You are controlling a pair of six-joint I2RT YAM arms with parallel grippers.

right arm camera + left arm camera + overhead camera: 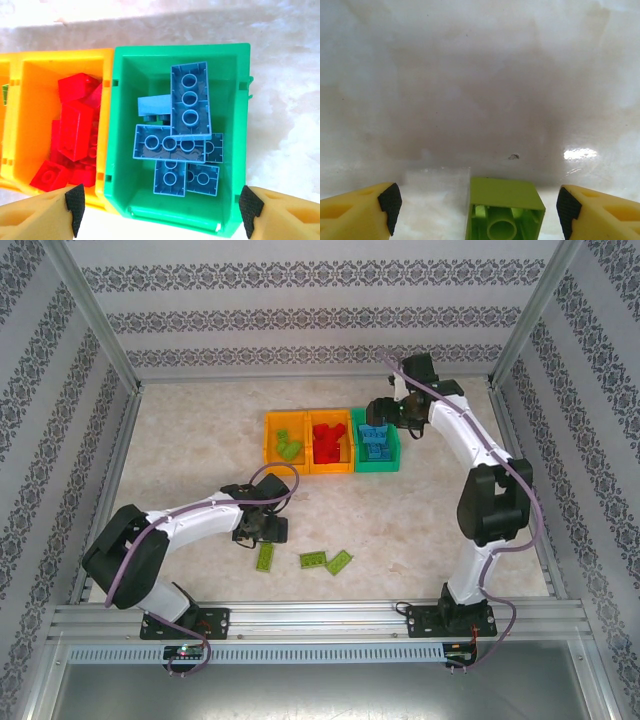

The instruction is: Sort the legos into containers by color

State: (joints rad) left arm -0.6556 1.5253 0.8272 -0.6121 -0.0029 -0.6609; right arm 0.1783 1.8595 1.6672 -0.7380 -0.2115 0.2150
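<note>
Lego [505,200], green, sits between your left gripper's [478,206] wide-spread, empty fingers (slightly off-centre), so you need only close.

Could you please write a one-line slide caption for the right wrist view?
Open right end effector above the green bin of blue legos, beside the orange bin holding red legos.

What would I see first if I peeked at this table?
Probably the bright bins in a row at the far middle of the table: the green bin piled with blue bricks, and beside it an orange bin full of red bricks. Next, three loose light green bricks lie on the near side, where the open left end effector sits astride a green brick.
</note>
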